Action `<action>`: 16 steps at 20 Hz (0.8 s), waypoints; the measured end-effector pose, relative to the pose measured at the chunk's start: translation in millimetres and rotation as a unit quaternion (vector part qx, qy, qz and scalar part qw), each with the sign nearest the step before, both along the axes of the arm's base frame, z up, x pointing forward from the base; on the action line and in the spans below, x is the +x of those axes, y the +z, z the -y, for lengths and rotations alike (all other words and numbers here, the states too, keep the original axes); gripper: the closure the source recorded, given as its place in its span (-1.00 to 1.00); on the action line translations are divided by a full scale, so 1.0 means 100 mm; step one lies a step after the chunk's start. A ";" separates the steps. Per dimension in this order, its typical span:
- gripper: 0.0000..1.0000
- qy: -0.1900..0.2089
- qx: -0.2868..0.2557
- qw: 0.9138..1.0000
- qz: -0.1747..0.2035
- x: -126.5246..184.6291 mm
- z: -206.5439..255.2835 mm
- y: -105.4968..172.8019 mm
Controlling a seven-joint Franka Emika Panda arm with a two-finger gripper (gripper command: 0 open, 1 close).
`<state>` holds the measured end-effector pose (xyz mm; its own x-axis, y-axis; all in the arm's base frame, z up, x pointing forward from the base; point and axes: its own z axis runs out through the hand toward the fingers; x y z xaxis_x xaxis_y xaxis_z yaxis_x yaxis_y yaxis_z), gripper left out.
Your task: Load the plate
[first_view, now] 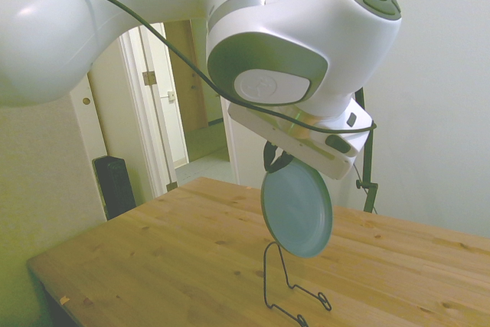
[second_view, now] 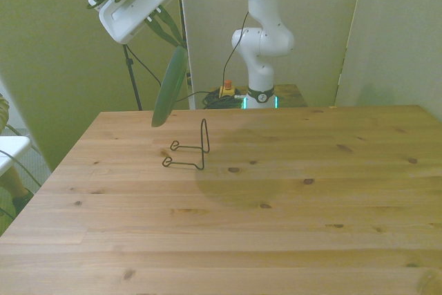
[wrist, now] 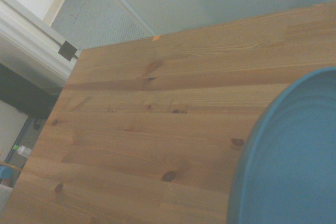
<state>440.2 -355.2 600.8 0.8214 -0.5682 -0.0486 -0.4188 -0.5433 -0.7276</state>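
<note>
The teal plate point(first_view: 297, 206) hangs on edge in the air, tilted, with my gripper point(first_view: 276, 160) shut on its upper rim. Its lower rim is off to the front view's left of the upright loop of the thin black wire stand point(first_view: 285, 279), which stands on the wooden table point(first_view: 153, 266). In the front view the plate point(second_view: 169, 89) shows nearly edge-on below the gripper point(second_view: 164, 31), up and toward the front view's left of the stand point(second_view: 191, 150). The wrist view catches part of the plate point(wrist: 294, 156) over the table boards.
The table's corner and near edge point(first_view: 46, 269) lie toward the side view's left. Behind that corner are a dark speaker-like box point(first_view: 115, 183) on the floor and an open doorway point(first_view: 191, 105). The robot's base point(second_view: 261, 46) stands behind the table's far edge.
</note>
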 end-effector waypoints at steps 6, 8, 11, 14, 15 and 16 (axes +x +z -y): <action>1.00 0.011 -0.005 1.000 0.009 0.01 -0.06 -0.32; 1.00 0.013 -0.009 1.000 0.014 0.00 -0.13 -0.44; 1.00 0.022 -0.009 1.000 0.019 -0.05 -0.25 -0.56; 1.00 0.031 -0.006 0.999 0.028 -0.14 -0.32 -0.63; 1.00 0.033 -0.005 0.999 0.030 -0.16 -0.33 -0.64; 1.00 0.035 -0.004 0.999 0.031 -0.18 -0.34 -0.65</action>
